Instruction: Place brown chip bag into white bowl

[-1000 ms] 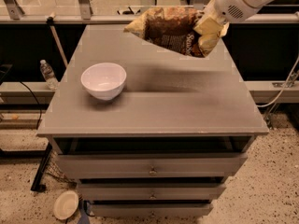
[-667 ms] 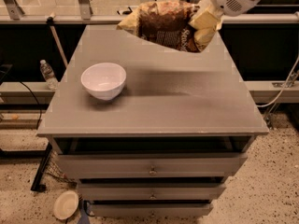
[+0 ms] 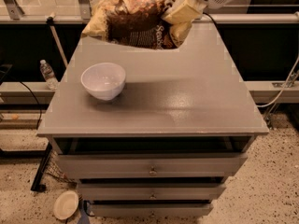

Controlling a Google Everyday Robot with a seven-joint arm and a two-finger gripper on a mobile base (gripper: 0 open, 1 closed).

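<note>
The brown chip bag (image 3: 133, 22) is puffy, dark brown with yellow-tan ends, and hangs in the air above the back of the grey cabinet top (image 3: 187, 101). My gripper (image 3: 180, 17) is shut on the bag's right end, with the white arm reaching in from the top right. The white bowl (image 3: 103, 80) stands upright and empty on the left part of the cabinet top. The bag is above and to the right of the bowl, with its left end nearly over the bowl's far side.
The cabinet has several drawers (image 3: 152, 164) below its top. A plastic water bottle (image 3: 48, 74) stands on a ledge at the left. A flat pale plate (image 3: 65, 204) lies on the floor at the lower left. A cable (image 3: 280, 90) hangs at the right.
The gripper has carried the chip bag to the left and a little higher, closer to the bowl. The bowl has not moved.
</note>
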